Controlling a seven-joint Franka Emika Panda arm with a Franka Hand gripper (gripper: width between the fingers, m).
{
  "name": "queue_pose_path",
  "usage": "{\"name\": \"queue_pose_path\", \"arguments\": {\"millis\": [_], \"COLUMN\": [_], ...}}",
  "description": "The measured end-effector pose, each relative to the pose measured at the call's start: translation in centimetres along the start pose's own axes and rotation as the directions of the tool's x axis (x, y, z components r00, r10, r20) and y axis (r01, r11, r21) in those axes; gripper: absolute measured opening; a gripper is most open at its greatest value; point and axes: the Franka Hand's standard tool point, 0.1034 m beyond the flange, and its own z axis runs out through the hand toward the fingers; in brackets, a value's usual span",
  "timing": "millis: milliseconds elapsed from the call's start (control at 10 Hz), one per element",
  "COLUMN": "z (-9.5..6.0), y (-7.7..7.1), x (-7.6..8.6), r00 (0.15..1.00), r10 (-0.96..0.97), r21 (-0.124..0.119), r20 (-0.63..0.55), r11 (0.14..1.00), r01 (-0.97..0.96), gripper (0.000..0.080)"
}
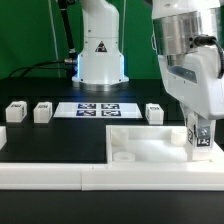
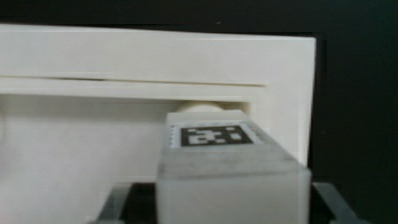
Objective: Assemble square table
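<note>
The square table's white slab (image 1: pixel 140 140) lies against the white border wall (image 1: pixel 60 172). One short white tagged leg (image 1: pixel 202 146) stands upright at the slab's corner on the exterior view's right. My gripper (image 1: pixel 199 132) reaches down around its upper part. In the wrist view the leg (image 2: pixel 222 165) stands between my fingers (image 2: pixel 119 198), and the gripper (image 2: pixel 222 207) is opening around it. Beyond the leg's end I see the slab (image 2: pixel 107 70) and a rounded socket (image 2: pixel 210 103).
Three loose legs (image 1: pixel 16 111) (image 1: pixel 42 111) (image 1: pixel 154 112) lie in a row on the black table behind the slab. The marker board (image 1: pixel 97 108) lies between them, in front of the arm's white base (image 1: pixel 100 60).
</note>
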Motion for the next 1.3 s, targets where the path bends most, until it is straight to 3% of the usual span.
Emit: {"name": "queue_pose_path", "arguments": {"millis": [100, 200, 300, 400, 600, 700, 800, 900, 1000, 1200, 1300], "z": [0.0, -0.2, -0.3, -0.3, -0.2, -0.3, -0.6, -0.1, 0.0, 0.0, 0.0], "y": [0.0, -0.3, -0.5, -0.5, -0.5, -0.6, -1.1, -1.2, -1.2, -1.1, -1.1], "x": [-0.1, -0.8, -1.3, -1.1, -1.0, -0.7, -0.6, 0.1, -0.2, -0.1, -0.1], "r00": [1.0, 0.935, 0.852, 0.826, 0.68, 0.503, 0.126, -0.202, -0.252, -0.126, -0.073], "r10": [-0.016, -0.353, -0.522, -0.563, -0.733, -0.864, -0.992, -0.978, -0.966, -0.991, -0.997], "r21": [-0.001, -0.023, -0.027, -0.029, -0.038, -0.066, -0.125, -0.126, -0.128, -0.133, -0.135], "r20": [0.0, -0.033, -0.031, -0.032, -0.026, -0.02, 0.008, 0.056, 0.065, 0.048, 0.041], "r11": [1.0, 0.936, 0.853, 0.826, 0.68, 0.504, 0.124, -0.208, -0.259, -0.131, -0.078], "r01": [0.016, 0.352, 0.522, 0.563, 0.732, 0.861, 0.984, 0.97, 0.957, 0.982, 0.988], "gripper": [0.0531, 0.0612, 0.0612, 0.0643, 0.0648, 0.0649, 0.0649, 0.0649, 0.0649, 0.0602, 0.0417]}}
